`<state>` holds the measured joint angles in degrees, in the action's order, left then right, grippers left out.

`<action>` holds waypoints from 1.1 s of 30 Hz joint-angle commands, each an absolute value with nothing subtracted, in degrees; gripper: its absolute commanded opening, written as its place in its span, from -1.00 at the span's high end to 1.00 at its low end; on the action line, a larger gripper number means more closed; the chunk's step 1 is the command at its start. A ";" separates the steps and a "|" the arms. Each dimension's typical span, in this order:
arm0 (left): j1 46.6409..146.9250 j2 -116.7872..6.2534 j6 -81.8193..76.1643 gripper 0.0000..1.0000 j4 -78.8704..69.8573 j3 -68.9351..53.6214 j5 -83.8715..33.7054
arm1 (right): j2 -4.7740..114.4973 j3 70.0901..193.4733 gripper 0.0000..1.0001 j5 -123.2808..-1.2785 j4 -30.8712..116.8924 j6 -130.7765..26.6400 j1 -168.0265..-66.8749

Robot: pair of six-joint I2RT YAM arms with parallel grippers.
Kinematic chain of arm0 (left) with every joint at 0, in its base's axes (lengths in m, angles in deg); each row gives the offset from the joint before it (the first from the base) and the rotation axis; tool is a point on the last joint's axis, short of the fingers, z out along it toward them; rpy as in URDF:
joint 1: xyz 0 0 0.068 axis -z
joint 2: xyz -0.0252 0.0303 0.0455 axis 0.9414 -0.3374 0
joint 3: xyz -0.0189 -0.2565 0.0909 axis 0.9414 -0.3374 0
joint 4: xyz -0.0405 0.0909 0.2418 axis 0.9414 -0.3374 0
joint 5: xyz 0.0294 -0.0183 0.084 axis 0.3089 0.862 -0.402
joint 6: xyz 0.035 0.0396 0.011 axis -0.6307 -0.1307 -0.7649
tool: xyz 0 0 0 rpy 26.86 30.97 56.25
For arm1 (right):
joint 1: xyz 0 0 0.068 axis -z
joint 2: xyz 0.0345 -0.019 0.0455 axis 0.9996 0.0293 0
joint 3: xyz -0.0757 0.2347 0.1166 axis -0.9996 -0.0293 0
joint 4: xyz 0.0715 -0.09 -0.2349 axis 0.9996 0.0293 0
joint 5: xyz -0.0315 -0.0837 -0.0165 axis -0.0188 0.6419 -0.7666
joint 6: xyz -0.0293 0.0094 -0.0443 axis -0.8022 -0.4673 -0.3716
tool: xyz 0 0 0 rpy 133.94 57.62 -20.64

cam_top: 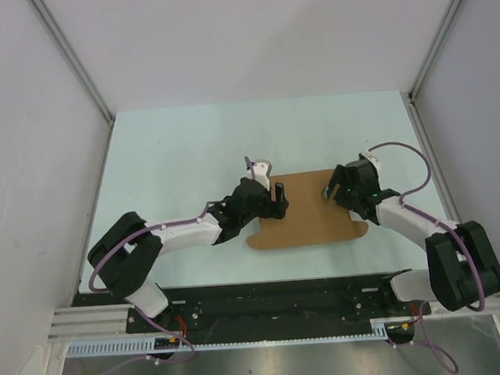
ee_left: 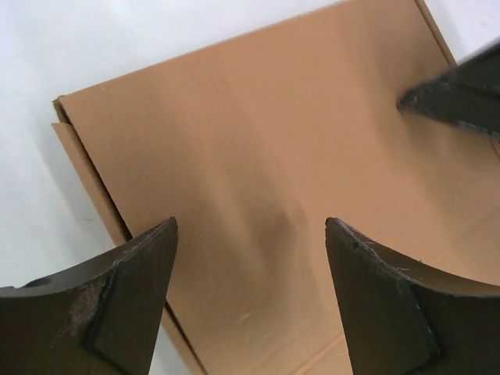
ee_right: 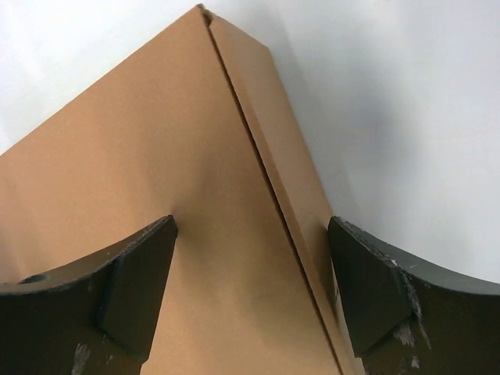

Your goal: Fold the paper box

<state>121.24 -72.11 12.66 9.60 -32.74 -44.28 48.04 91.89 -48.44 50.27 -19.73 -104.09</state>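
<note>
Paper box (cam_top: pixel 307 209) lies flat near the centre of the table (cam_top: pixel 187 149), long axis 9-to-3 o'clock, nothing visible in it. Left gripper (ee_left: pixel 251 226) hangs over its 9 o'clock end and right gripper (ee_right: pixel 251 223) over its 3 o'clock end, about equally near, both spread wide, pinching nothing. Right jaws straddle the narrow side strip (ee_right: pixel 273 133) on the 3 o'clock edge, so that edge is probably the next to be worked.
</note>
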 commanded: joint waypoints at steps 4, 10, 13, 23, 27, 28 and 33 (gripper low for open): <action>114.15 -67.49 9.77 -0.63 4.64 -33.51 -45.29 | 61.12 92.35 -0.68 -53.58 43.30 -13.45 -111.52; 110.19 -67.58 6.60 -0.63 2.27 -32.37 -46.00 | 64.21 93.32 -0.69 -53.94 39.43 -13.44 -113.54; 108.78 -66.09 4.85 -0.63 -0.27 -31.31 -49.15 | 64.66 94.64 -0.73 -53.15 40.30 -14.41 -113.99; 106.41 -53.77 0.27 -0.55 6.39 -29.03 -41.99 | 50.08 102.20 -0.92 -42.69 53.99 -22.05 -113.02; 106.76 -60.87 1.15 -0.46 9.03 -26.57 -27.92 | 39.91 103.17 -0.86 -38.22 59.37 -25.30 -114.33; 107.28 -62.64 1.32 -0.42 9.38 -25.09 -23.02 | 38.48 103.17 -0.83 -37.94 60.68 -25.74 -114.86; 111.41 -73.28 -2.96 -0.33 2.73 -17.08 -19.27 | 32.77 102.91 -0.65 -29.45 69.30 -26.28 -125.55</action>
<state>107.95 -67.71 1.49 7.21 -22.70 -27.32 35.45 101.73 -38.26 59.72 -24.23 -117.71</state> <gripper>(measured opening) 0.677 0.847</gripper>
